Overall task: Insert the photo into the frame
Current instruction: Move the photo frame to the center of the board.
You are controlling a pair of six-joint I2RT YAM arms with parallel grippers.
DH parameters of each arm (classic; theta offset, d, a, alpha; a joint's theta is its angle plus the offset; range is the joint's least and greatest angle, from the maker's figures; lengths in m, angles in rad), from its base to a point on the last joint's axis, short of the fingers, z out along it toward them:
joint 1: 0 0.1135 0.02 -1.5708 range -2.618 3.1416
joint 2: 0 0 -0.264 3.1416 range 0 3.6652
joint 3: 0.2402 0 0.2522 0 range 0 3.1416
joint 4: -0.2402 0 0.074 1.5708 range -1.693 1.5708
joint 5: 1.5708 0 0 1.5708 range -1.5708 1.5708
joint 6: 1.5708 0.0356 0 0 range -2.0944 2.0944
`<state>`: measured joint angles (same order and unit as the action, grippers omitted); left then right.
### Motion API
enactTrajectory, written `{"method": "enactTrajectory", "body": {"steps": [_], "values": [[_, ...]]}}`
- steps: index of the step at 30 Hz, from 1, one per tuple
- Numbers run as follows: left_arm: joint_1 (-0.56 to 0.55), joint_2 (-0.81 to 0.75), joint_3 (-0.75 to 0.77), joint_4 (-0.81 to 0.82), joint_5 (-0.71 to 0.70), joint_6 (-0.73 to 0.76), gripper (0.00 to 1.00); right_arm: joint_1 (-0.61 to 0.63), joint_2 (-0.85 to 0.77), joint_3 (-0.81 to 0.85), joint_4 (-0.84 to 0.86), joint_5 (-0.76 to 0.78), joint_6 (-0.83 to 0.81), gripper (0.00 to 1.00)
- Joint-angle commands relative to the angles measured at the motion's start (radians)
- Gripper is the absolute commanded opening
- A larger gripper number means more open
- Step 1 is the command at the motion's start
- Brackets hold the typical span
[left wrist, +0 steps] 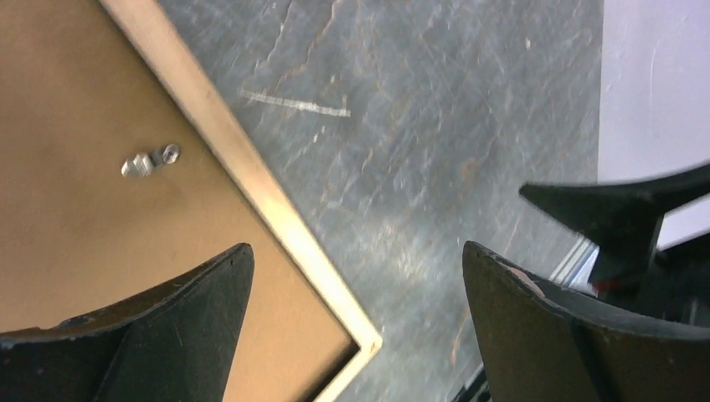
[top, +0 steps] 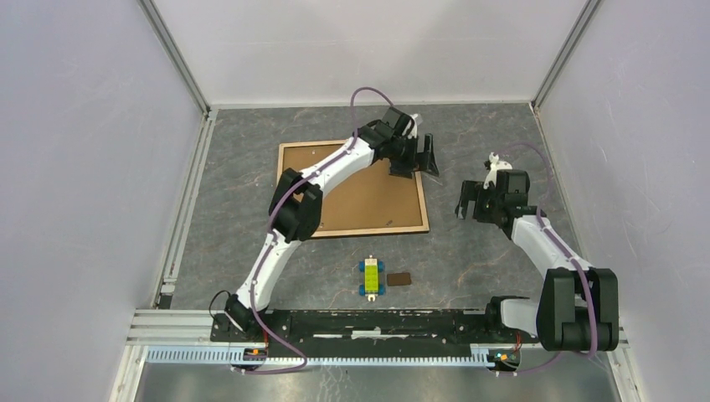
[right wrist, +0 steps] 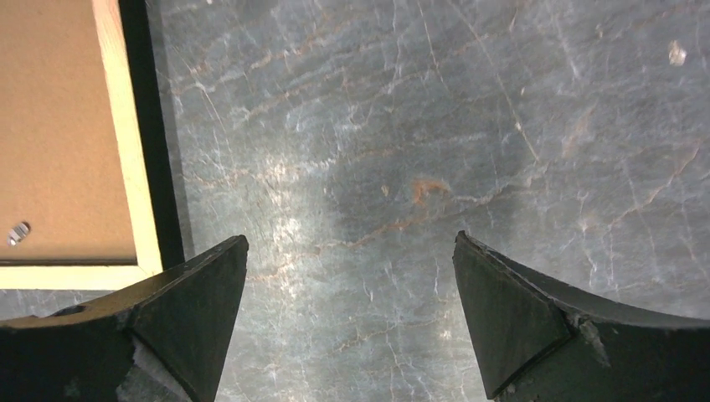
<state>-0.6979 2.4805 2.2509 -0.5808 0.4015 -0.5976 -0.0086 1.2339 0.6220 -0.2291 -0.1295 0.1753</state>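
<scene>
Top external: the frame [top: 368,231] lies flat, left of table centre. Its tan rails surround a brown backing board [top: 368,197]. The photo shows in no view, and you cannot tell whether it sits under the board.

The left gripper [top: 417,163] hangs over the frame's far right corner, jaws spread and holding nothing. In the left wrist view the near right corner [left wrist: 367,342] lies between the fingers, with a metal tab [left wrist: 151,161] on the board close by. The right gripper [top: 475,203] is also spread and empty, over bare table [right wrist: 469,126] just right of the frame. One frame corner [right wrist: 146,264] sits at the left of its wrist view.

Judged step: get a hold at the far right corner, to open or lift the frame.
- Lower the left gripper straight down, one finger outside the rail and one on the board side. The rail is thin, so a skewed pinch will likely slip off.
- Expect the flat frame to slide as you close. Brace its right rail with the right gripper first.
- Stay off the tab.
- Keep any sweep away from the toy block [top: 371,276] and the small brown piece [top: 399,279] near the bases.
</scene>
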Motion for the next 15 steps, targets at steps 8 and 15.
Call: {"method": "enactTrajectory", "body": {"steps": [8, 15], "values": [[0.206, -0.763, -0.674, 0.023, -0.403, 0.210, 1.00, 0.072, 0.137, 0.169, 0.122, -0.142, 0.016, 0.98], [0.422, -0.877, -0.993, 0.190, -0.733, 0.039, 1.00, 0.175, 0.303, 0.289, 0.299, -0.025, 0.063, 0.98]]}}
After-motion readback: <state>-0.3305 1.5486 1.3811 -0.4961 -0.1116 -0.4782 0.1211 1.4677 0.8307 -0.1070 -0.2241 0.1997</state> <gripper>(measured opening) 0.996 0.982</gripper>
